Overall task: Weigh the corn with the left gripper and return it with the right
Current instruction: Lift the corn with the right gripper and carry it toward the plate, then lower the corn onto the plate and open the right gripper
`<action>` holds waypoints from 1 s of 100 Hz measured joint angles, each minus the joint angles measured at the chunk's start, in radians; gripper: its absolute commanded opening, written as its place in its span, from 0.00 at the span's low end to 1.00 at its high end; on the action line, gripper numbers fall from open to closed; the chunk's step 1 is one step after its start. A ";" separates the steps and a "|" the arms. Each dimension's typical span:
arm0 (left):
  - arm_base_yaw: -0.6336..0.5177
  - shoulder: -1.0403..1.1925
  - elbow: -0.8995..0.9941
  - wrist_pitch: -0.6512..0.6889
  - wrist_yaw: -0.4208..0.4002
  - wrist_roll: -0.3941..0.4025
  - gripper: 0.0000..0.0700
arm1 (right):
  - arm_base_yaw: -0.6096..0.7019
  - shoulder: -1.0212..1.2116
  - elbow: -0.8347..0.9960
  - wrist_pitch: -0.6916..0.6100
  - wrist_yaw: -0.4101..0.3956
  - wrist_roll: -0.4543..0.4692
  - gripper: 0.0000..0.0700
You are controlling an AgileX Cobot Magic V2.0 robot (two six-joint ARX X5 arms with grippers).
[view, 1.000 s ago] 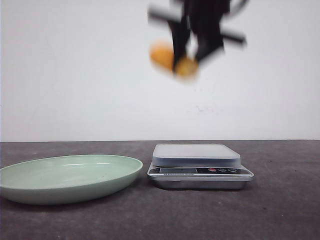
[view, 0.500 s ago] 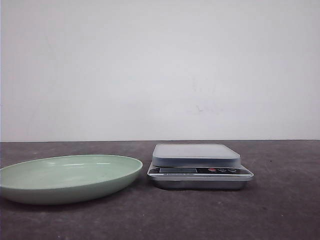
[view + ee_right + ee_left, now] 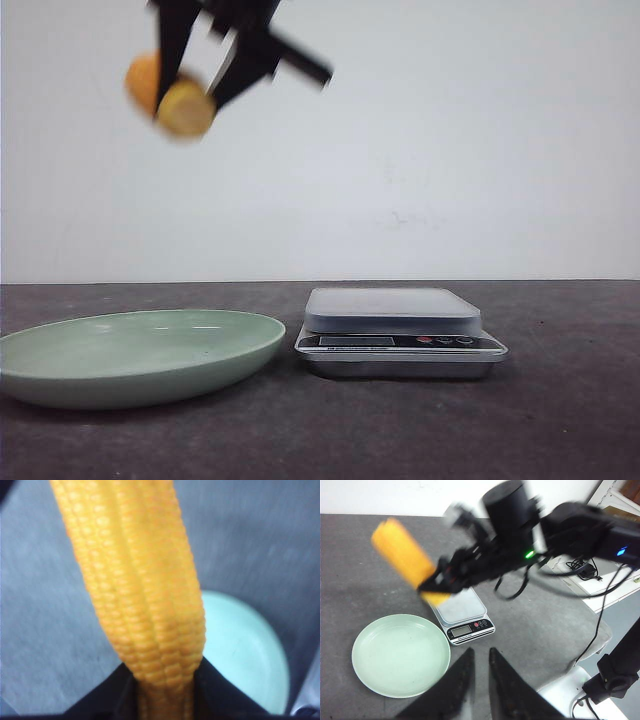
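Front view: we find the right tool (image 3: 190, 85) clamped across the corn (image 3: 172, 97), held high above the plate (image 3: 140, 355), its long axis roughly level and pointing toward the camera. We judge a straight descent suffices; the left tool (image 3: 479, 665) is empty, fingers slightly parted.

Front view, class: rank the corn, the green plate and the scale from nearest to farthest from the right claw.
1. The corn, gripped in the right claw.
2. The green plate, on the table below it, at left.
3. The scale, farther off to the right.
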 measured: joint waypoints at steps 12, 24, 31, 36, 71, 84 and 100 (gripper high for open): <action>0.000 0.000 0.000 0.000 0.000 0.008 0.02 | 0.017 0.090 0.000 0.005 -0.033 0.083 0.01; 0.000 0.000 0.000 0.000 0.000 0.009 0.02 | 0.031 0.160 0.000 0.003 -0.032 0.151 0.01; 0.000 0.000 0.000 -0.002 0.000 0.012 0.02 | 0.035 0.184 0.000 0.003 -0.032 0.183 0.01; 0.000 0.000 0.000 -0.004 0.000 0.012 0.02 | 0.038 0.195 0.000 0.001 -0.032 0.204 0.01; 0.000 0.000 0.000 -0.030 0.000 0.015 0.02 | 0.039 0.203 0.000 -0.050 -0.062 0.252 0.01; 0.000 0.000 0.000 -0.030 0.000 0.015 0.02 | 0.039 0.203 0.000 -0.127 -0.059 0.245 0.01; 0.000 0.000 0.000 -0.030 0.000 0.015 0.02 | 0.039 0.203 0.000 -0.156 -0.061 0.211 0.11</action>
